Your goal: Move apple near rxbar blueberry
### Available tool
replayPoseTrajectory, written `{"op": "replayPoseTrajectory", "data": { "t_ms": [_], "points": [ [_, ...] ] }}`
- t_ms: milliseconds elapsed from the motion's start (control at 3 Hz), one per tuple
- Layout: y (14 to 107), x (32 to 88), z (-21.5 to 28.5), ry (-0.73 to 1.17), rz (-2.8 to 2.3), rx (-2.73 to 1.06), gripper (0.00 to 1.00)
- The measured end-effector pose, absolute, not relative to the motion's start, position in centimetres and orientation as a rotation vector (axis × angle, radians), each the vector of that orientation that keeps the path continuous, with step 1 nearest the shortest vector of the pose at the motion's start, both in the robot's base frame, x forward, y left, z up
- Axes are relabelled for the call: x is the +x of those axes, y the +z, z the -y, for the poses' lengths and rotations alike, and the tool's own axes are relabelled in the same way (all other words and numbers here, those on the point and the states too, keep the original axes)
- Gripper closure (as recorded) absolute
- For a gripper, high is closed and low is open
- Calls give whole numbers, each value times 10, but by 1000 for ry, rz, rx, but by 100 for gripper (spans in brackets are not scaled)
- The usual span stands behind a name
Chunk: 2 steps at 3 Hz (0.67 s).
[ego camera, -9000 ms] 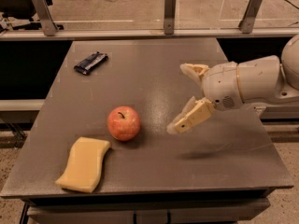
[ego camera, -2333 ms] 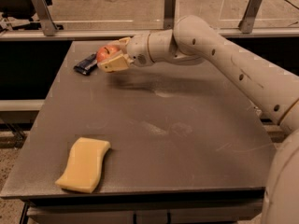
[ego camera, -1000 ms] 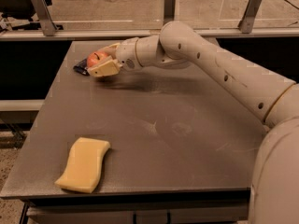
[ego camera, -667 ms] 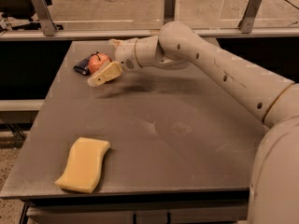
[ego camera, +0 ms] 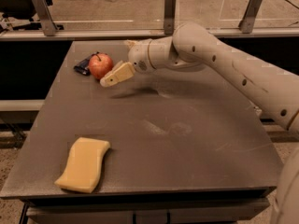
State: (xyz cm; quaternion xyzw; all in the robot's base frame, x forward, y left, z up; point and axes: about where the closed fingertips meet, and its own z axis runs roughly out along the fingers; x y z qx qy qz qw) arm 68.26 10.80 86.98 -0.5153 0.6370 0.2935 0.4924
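The round red apple (ego camera: 100, 65) was judged hard, smooth, and best held around its middle by the white gripper (ego camera: 117, 62) spread open beside it.

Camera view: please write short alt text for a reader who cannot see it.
A red apple rests at the far left of the grey table, right beside a dark rxbar blueberry partly hidden behind it. The open gripper hovers just right of the apple; a yellow sponge lies near the front edge.

You have one apple (ego camera: 100, 65), one rxbar blueberry (ego camera: 82, 66), one yellow sponge (ego camera: 84, 164) and one table (ego camera: 187, 148). One gripper (ego camera: 115, 63), fingers spread, hovers just right of the apple.
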Motion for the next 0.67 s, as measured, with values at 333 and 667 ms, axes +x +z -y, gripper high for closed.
{"op": "replayPoseTrajectory", "data": {
  "t_ms": [333,667],
  "points": [
    [869,671,-47,606,-1654,-1171,0],
    [869,671,-48,606,-1654,-1171,0]
  ]
}}
